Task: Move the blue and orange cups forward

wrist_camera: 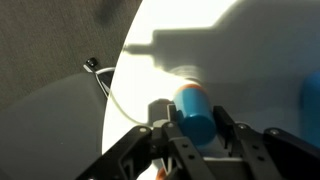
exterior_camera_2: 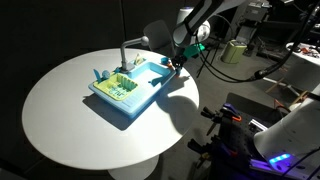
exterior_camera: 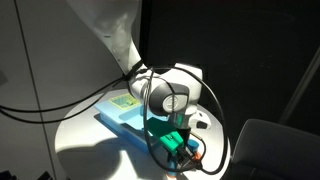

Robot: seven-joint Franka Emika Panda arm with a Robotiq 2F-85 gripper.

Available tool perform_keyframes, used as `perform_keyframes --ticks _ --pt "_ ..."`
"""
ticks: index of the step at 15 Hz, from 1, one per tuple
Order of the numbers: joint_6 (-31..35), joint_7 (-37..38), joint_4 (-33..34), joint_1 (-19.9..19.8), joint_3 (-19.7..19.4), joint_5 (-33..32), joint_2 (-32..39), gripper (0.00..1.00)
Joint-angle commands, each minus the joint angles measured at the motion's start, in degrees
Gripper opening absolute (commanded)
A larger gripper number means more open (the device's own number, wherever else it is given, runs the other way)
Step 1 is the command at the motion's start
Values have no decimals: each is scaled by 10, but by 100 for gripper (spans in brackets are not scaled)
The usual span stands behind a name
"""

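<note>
I see a round white table (exterior_camera_2: 70,120) filling the middle of the scene. On its far half sits a light blue plastic toy sink (exterior_camera_2: 128,108) with a grey faucet (exterior_camera_2: 127,48) at its far edge. In an exterior view, a grey chair back (exterior_camera: 275,142) stands to the table's right.

This looks like a robotics lab. A round white table (exterior_camera_2: 60,120) stands in front of a black curtain (exterior_camera_2: 60,25). Behind the table there is crowded equipment (exterior_camera_2: 243,47) with loose cables (exterior_camera_2: 268,70). Beside the table a device (exterior_camera_2: 268,160) glows purple, and a grey chair (exterior_camera: 275,145) stands near.
</note>
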Motion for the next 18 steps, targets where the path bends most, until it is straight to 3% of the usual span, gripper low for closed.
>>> perform_keyframes --ticks 1,10,18 --pt "11 3 -37 4 1 -13 -32 15" --pt "21 9 -108 19 -5 -37 -75 15" --pt "86 13 -150 38 -15 -83 -84 15"
